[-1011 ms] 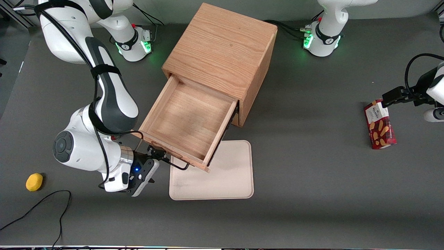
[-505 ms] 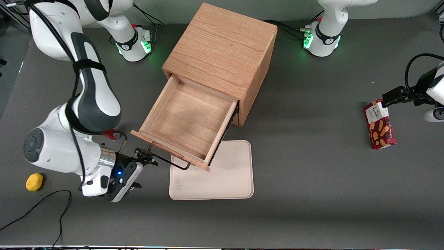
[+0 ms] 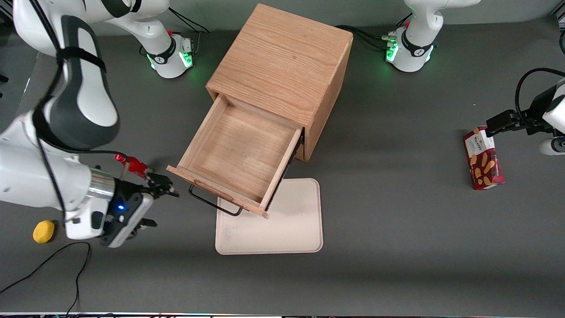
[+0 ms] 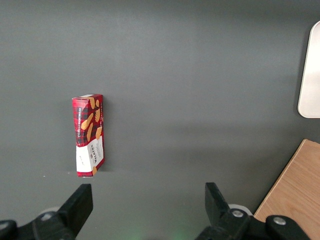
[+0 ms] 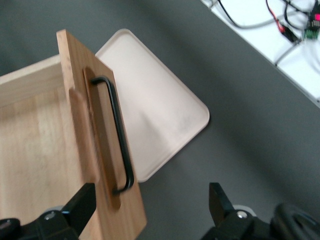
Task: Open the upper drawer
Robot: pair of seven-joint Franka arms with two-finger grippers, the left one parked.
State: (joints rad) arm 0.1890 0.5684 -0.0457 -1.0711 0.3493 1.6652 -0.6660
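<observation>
1. Oak cabinet [image 3: 282, 62], the largest thing on the grey table [image 3: 397, 247], stands mid-table. Judged from how it sits, it should be left undisturbed as the arm clears away.

2. Oak again: the upper drawer [image 3: 238, 152] juts out of the cabinet front toward the front camera, its bare floor exposed almost in full. I judge the opening done, so the step in hand is a clean retreat.

3. Beige tray [image 3: 282, 221] lies on the table just in front of the drawer, its nearest-to-cabinet edge tucked under the drawer front. A low sweep could clip it, so I would retreat at height.

4. Right gripper [image 3: 152, 203] hangs beside the drawer front, toward the working arm's end of the table, apart from the drawer. Its jaws are spread and hold nothing; the wrist view shows both fingertips [image 5: 82, 202] with a wide gap.

5. Black wire handle [image 3: 215, 204] runs along the drawer front, free of the gripper. Backing straight off, never across the bar, should avoid nudging the drawer inward.

6. Yellow object [image 3: 43, 231] sits near the arm's wrist; the retreat should pass above it.
</observation>
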